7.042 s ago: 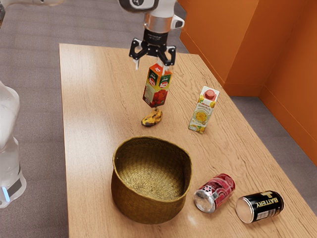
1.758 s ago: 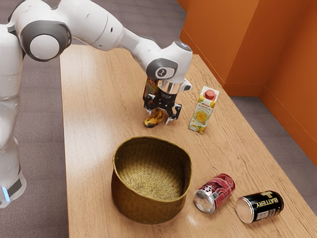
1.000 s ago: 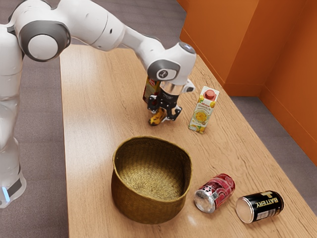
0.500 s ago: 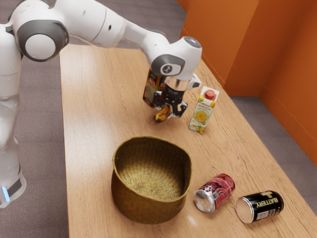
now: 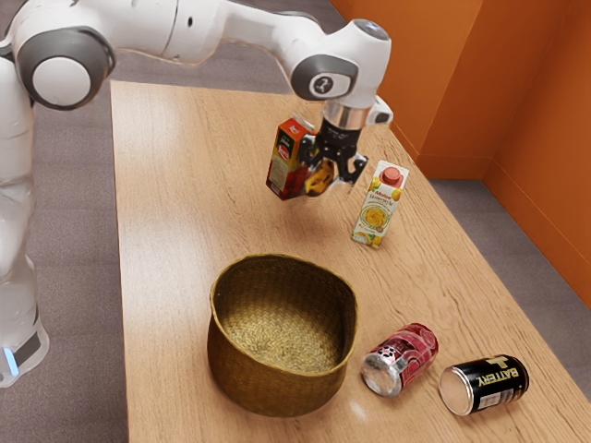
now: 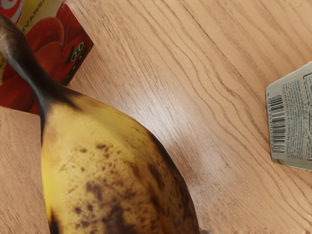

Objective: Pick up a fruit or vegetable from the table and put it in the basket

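Note:
Up in the air between the two juice cartons, my gripper (image 5: pixel 331 185) is shut on a spotted yellow-brown banana (image 5: pixel 319 177). In the wrist view the banana (image 6: pixel 114 170) looms large, its dark stem toward the red carton. The woven basket (image 5: pixel 282 392) stands upright on the table, nearer the exterior view's bottom than the gripper. Its inside shows bare woven bottom.
A red juice carton (image 5: pixel 284 159) stands just beside the gripper, and a white juice carton (image 5: pixel 377 208) on the other side. A red can (image 5: pixel 403 358) and a black battery-labelled can (image 5: pixel 486 384) lie on the wooden table (image 5: pixel 175 203) to the right of the basket in the exterior view.
The gripper has closed on the banana and lifted it off the table, moving up and toward the exterior view's right. The cartons, cans and basket have stayed put.

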Robot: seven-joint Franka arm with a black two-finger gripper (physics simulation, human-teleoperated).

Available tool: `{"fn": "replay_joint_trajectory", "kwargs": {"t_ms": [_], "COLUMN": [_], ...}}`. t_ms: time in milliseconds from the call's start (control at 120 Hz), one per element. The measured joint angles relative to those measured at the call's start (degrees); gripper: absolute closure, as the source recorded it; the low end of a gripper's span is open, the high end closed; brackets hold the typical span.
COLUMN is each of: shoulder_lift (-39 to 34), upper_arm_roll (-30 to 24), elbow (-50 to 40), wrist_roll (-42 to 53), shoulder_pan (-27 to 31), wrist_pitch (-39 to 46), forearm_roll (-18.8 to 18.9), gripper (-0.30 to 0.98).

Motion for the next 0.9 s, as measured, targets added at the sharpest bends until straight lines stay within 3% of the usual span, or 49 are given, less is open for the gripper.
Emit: {"fn": "replay_joint_trajectory", "kwargs": {"t_ms": [533,900], "shoulder_lift": [-4.4,-6.0], "upper_arm_roll": [-1.8,-8.7], "elbow": [7.8,8.6], "wrist_roll": [-1.2,-2.8], "shoulder_pan": [-0.3,5.0], "wrist_pitch": [-9.7,-12.5], "forearm_roll": [0.9,0.5], "gripper": [0.55,0.55]}}
